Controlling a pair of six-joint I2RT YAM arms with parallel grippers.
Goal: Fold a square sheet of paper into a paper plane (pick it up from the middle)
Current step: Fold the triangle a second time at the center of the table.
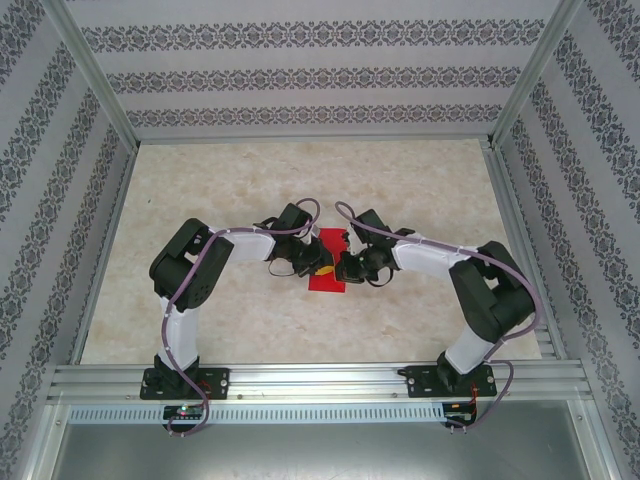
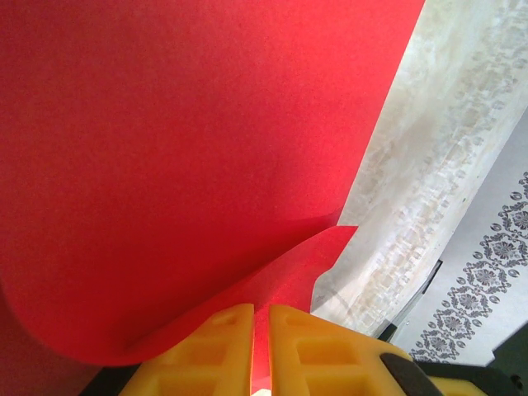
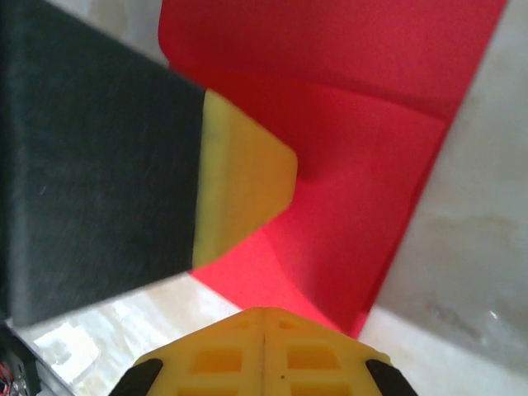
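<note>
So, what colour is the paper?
The paper is bright red, clearest in the left wrist view.

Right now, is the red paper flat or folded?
Partly folded: a flap of the red paper curls up, between the left gripper's parted fingers.

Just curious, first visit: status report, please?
Left gripper part open around red paper, curling it up. Right gripper shut at its edge, grip unclear. Grippers crowd close.

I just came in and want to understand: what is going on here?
A red sheet of paper lies at the middle of the table. The left claw is part open around a curled-up flap of it. The right claw is shut, its tip at the sheet's edge; whether it grips is unclear.
</note>
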